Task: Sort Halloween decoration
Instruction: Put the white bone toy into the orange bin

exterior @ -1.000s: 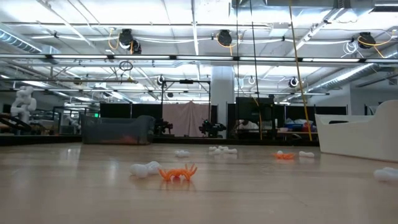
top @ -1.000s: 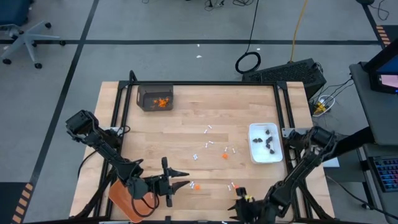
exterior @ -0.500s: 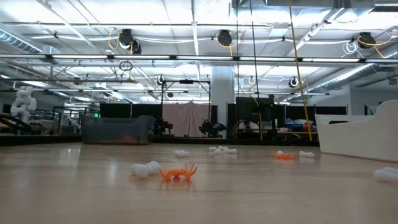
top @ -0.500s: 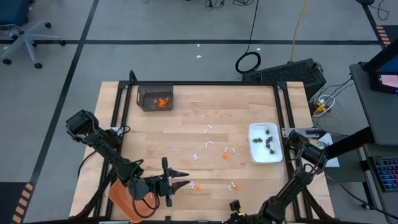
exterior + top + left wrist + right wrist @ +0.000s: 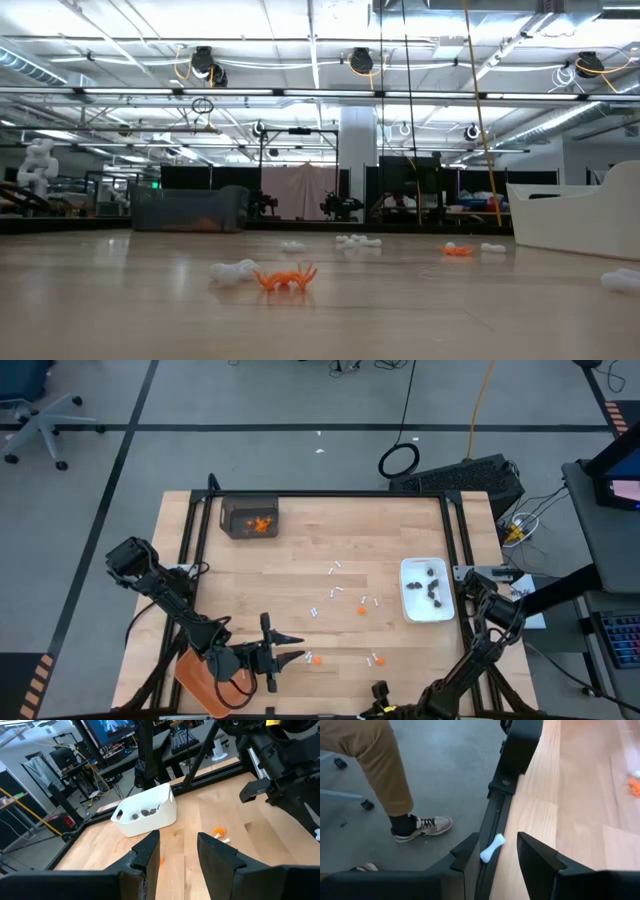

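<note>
The decoration pieces lie scattered on the wooden table: several white sticks, an orange bit mid-table, and two orange bits near the front edge. My left gripper is open and empty, pointing toward the table's right just short of that orange bit; it also shows in its wrist view. My right gripper is open and empty at the near edge. In its wrist view one white stick lies on the black frame rail beside the table.
A white dish with dark bits stands at the right. A dark box with orange bits stands at the far left. An orange tray sits at the near left corner. A person's leg and shoe stand on the floor beside the table.
My right gripper has drawn back from the orange bit near the front toward the table's near edge, and its arm has swung down with it. My left gripper has kept still.
</note>
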Robot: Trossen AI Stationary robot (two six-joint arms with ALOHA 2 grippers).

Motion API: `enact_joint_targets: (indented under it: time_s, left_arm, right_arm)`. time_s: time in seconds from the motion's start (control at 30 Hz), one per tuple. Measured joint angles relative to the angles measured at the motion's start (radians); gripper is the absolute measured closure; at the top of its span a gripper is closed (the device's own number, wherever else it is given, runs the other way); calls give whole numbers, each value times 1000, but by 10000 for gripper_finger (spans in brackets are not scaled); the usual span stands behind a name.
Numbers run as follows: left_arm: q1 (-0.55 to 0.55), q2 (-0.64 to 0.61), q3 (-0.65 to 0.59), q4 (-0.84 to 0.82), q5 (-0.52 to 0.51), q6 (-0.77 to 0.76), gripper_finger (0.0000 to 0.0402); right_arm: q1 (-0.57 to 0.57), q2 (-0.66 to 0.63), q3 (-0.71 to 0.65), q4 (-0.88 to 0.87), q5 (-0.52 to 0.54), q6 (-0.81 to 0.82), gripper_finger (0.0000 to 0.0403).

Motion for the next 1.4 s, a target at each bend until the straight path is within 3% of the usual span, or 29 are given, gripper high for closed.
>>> enact_joint_targets:
  time_s: [0.27, 0.6, 1.4]
  left_arm:
    - [0, 0, 0, 1, 0, -1, 272]
    - [0, 0, 0, 5, 0, -1, 272]
    - [0, 0, 0, 6, -2, 2, 272]
  right_arm:
    - [0, 8, 0, 1, -2, 45, 284]
    - [-3, 11, 0, 1, -2, 43, 234]
    - [-35, 51, 0, 4, 4, -21, 236]
